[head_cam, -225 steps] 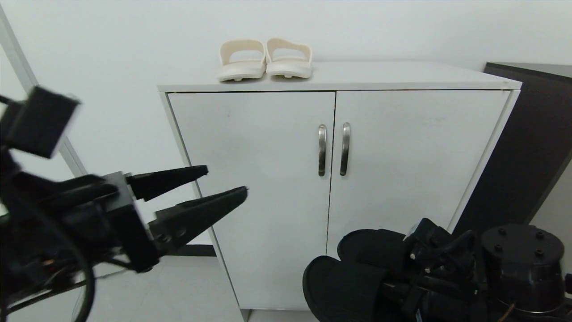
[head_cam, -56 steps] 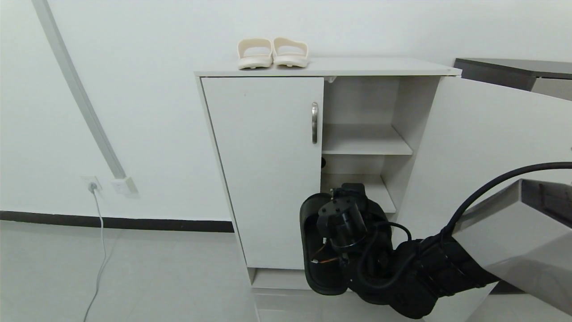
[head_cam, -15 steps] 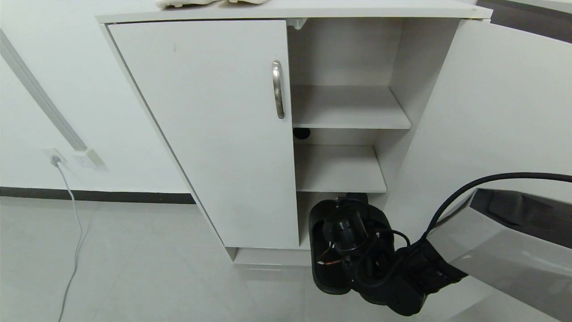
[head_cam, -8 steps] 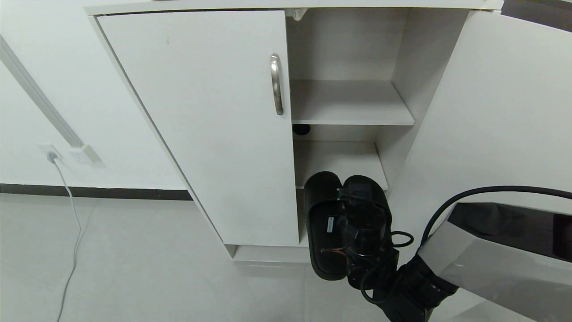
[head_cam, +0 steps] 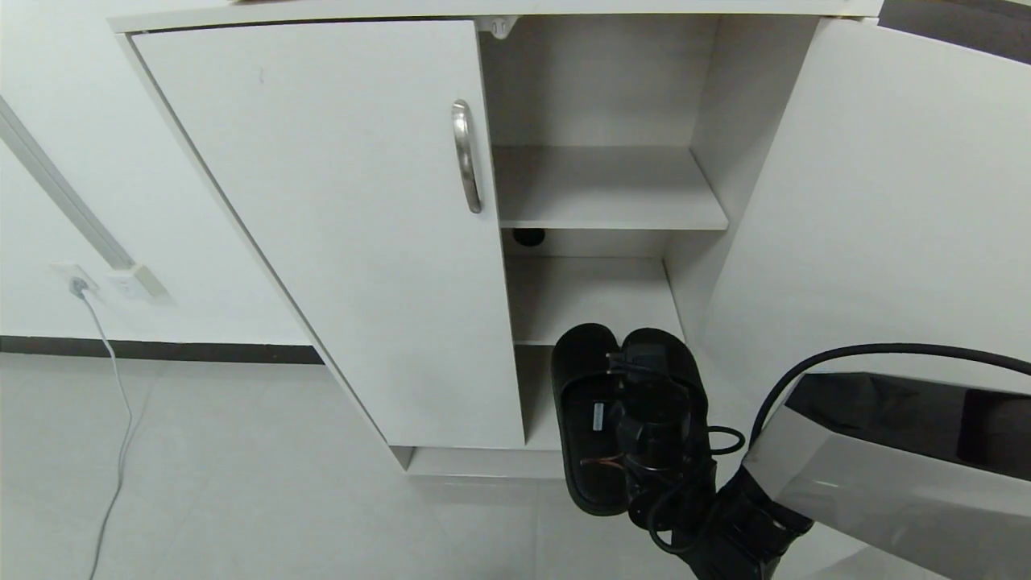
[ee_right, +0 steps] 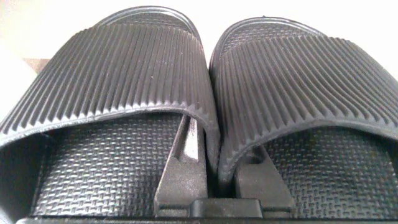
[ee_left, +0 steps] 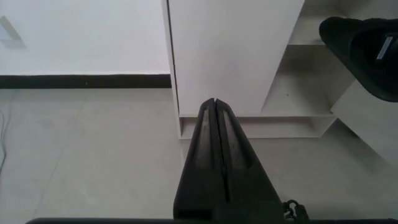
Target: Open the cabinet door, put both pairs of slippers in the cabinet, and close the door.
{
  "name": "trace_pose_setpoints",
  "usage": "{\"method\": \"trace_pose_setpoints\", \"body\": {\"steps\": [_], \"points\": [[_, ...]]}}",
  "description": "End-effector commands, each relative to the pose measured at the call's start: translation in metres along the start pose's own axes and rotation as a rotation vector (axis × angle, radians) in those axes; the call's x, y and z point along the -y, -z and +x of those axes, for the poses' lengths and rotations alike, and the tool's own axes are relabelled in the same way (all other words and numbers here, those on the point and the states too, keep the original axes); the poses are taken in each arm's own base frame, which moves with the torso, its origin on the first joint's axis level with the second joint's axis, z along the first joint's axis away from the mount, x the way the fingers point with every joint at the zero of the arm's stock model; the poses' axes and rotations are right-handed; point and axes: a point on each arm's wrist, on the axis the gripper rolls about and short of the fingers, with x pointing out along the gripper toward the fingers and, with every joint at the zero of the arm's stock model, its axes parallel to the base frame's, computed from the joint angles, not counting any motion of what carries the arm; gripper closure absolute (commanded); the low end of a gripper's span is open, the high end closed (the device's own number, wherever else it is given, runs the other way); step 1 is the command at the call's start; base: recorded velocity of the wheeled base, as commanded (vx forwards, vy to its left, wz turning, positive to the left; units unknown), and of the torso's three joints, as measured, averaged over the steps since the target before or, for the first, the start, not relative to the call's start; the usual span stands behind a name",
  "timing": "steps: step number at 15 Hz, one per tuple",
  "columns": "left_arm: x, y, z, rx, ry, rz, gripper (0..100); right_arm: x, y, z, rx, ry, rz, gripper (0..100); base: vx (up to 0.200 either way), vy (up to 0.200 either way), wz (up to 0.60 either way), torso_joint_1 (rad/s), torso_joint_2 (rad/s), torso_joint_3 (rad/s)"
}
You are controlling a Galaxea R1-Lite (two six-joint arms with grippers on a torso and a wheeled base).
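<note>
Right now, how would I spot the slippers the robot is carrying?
Find the white cabinet, its right door open. Low before the opening, the right gripper holds black slippers side by side; their ribbed straps stand out against all that white.

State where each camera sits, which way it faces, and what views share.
Head view: on the head, looking forward and down at the cabinet, right door open; right arm at lower right holding black slippers.
Left wrist view: on the left wrist, looking along the shut left gripper at the cabinet's base and floor.
Right wrist view: on the right wrist, looking along the right gripper, clamped on the slippers' straps.
Shared: slippers in all three; cabinet in head and left wrist views.
</note>
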Motion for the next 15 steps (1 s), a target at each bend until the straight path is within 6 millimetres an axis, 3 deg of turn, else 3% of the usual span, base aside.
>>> {"method": "trace_pose_setpoints", "body": {"steps": [1, 4, 11, 15], "points": [[0.0, 0.0, 0.0, 0.001, 0.001, 0.001, 100, -0.001, 0.002, 0.0, -0.004, -0.003, -0.005, 100, 0.0, 0.0, 0.0, 0.0, 0.0, 0.0], [0.0, 0.0, 0.0, -0.001, -0.002, 0.001, 100, -0.004, 0.012, 0.005, -0.011, 0.0, -0.013, 100, 0.0, 0.0, 0.0, 0.0, 0.0, 0.0], [0.0, 0.0, 0.0, -0.001, -0.002, 0.004, 100, -0.011, 0.031, 0.049, 0.012, 0.042, 0.011, 100, 0.0, 0.0, 0.0, 0.0, 0.0, 0.0], [0.0, 0.0, 0.0, -0.001, -0.002, 0.005, 100, -0.014, 0.034, 0.052, 0.004, 0.043, 0.005, 100, 0.0, 0.0, 0.0, 0.0, 0.0, 0.0]]}}
